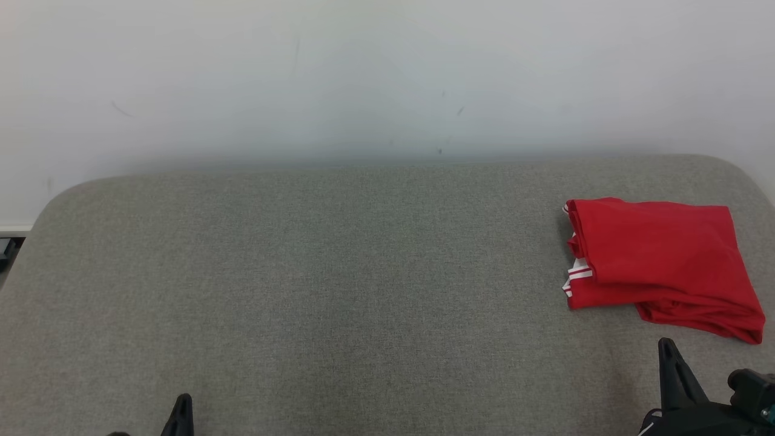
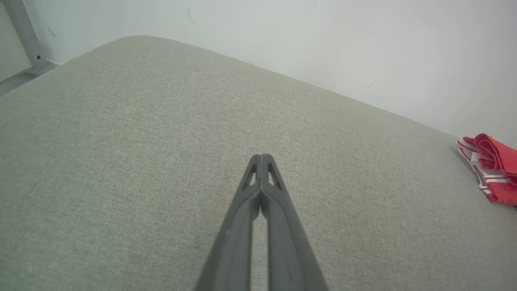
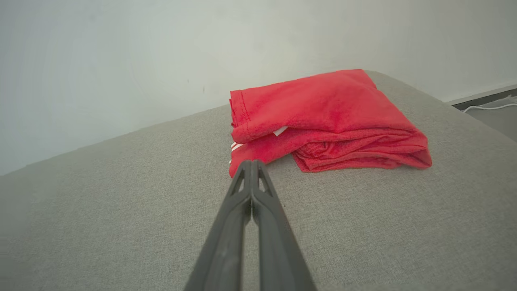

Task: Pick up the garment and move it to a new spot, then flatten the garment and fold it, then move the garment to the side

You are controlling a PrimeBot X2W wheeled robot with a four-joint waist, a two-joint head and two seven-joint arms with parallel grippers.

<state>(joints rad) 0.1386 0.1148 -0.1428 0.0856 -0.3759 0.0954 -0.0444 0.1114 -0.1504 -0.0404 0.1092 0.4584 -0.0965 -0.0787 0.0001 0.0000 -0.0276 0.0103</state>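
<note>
Nearest, left gripper (image 1: 183,401) and right gripper (image 1: 666,346) sit low, fingers pressed together, empty — likely parked, work done. Red garment (image 1: 660,260) lies folded on the grey cushion (image 1: 339,272) — far right, just beyond the right gripper.

The red garment (image 2: 494,169) runs off the left wrist view's right edge, its lower folds hidden under the top layer, while the head view's bottom edge cuts off the left gripper (image 1: 181,406) below its tip
</note>
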